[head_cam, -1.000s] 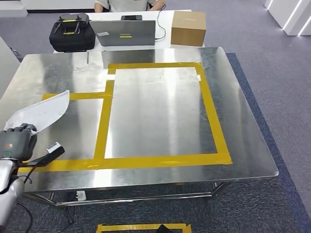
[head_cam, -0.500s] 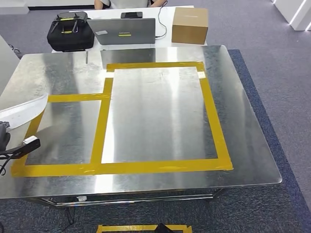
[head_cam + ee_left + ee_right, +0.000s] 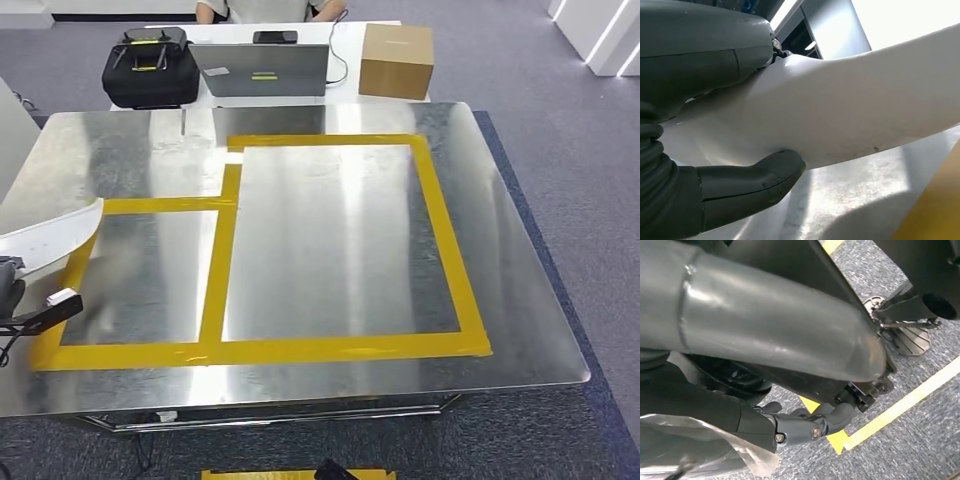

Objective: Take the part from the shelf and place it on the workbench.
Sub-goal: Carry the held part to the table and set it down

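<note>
Your left robot hand (image 3: 715, 150) clamps the white part (image 3: 851, 115) over the table's (image 3: 340, 240) left edge. You cannot tell how your right robot hand (image 3: 802, 427) is set.

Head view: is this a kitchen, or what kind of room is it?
Probably a robot test lab, not a kitchen. A steel workbench marked with yellow tape stands on grey carpet, and behind it a person sits at a laptop.

A dark grey left hand (image 3: 715, 125) with a ribbed black cover and a small silver screw was seen. A grey right hand (image 3: 798, 425) showed dark fingers joined by round bolts.
</note>
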